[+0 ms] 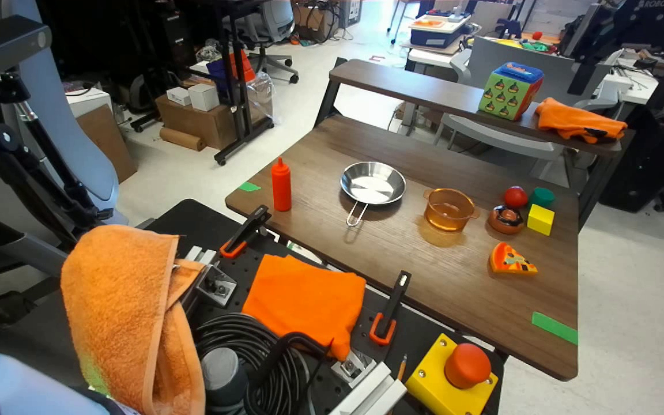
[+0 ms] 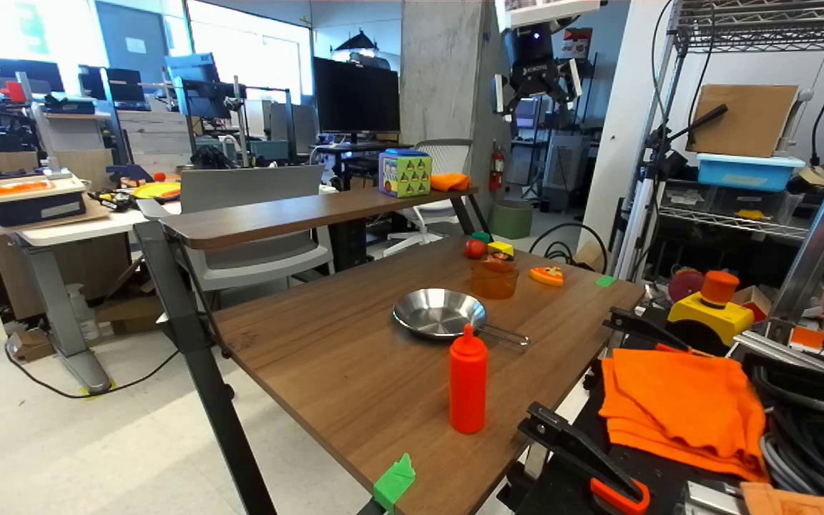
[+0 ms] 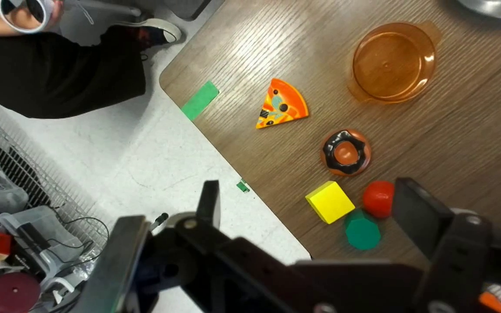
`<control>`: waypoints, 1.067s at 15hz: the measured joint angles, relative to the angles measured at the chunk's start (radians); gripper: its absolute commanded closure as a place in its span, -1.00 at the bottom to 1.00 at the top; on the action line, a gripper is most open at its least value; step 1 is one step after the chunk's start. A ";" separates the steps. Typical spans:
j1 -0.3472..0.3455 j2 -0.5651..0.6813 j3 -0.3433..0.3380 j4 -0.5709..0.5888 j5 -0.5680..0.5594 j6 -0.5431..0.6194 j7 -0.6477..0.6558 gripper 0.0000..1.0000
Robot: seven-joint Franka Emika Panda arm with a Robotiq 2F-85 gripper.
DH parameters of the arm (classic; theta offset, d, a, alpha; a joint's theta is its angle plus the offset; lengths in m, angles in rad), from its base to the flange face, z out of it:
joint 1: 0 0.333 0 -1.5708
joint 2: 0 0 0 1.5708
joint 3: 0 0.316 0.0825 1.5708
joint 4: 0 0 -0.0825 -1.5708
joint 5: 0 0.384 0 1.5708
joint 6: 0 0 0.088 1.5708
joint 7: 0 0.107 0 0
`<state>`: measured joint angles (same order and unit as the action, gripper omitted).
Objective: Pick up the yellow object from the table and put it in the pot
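Pincer, jaws apart; in wrist view I see yellow block between them, well below on counter.

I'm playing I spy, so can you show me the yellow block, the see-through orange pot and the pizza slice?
Yellow block [image 3: 332, 204]: wrist view, the middle of its top face.
See-through orange pot [image 1: 448, 222]: in an exterior view, its near wall.
Pizza slice [image 3: 282, 104]: wrist view, middle of its patterned top.

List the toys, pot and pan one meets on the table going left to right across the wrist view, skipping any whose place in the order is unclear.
Orange pizza slice → yellow block → amber pot → silver pan, cut off by the picture's edge.
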<state>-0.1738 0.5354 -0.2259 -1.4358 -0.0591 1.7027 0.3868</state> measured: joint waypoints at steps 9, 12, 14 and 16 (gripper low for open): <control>-0.097 -0.043 0.044 0.014 0.286 0.022 -0.229 -1.00; -0.098 -0.045 0.045 0.014 0.284 0.021 -0.248 -1.00; -0.098 -0.045 0.046 0.014 0.280 0.016 -0.248 -1.00; -0.098 -0.044 0.046 0.014 0.275 0.001 -0.248 -1.00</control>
<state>-0.2714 0.4912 -0.1803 -1.4223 0.2161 1.7040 0.1387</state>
